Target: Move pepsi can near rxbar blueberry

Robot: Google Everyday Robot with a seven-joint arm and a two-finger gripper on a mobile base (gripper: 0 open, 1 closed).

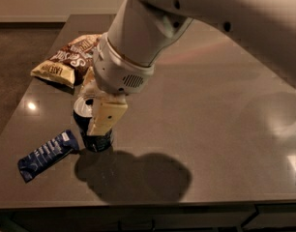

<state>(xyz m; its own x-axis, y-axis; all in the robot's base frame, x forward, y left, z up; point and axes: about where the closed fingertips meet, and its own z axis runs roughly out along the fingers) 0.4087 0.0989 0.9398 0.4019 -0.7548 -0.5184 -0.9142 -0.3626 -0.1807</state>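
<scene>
The pepsi can [96, 138], dark blue with a silver top, is held upright a little above the dark table. My gripper [98, 114] comes down over it from the upper right, shut on the can, with one cream finger [107, 118] across its front side; the other finger is hidden behind the can. The rxbar blueberry [46, 153], a flat navy wrapper with white lettering, lies just left of the can, its near end almost touching the can's base.
A brown-and-cream chip bag [68, 62] lies behind the can at the table's far left. The table's left edge [22, 115] and front edge [138, 203] are close. My arm [153, 37] covers the upper middle of the view.
</scene>
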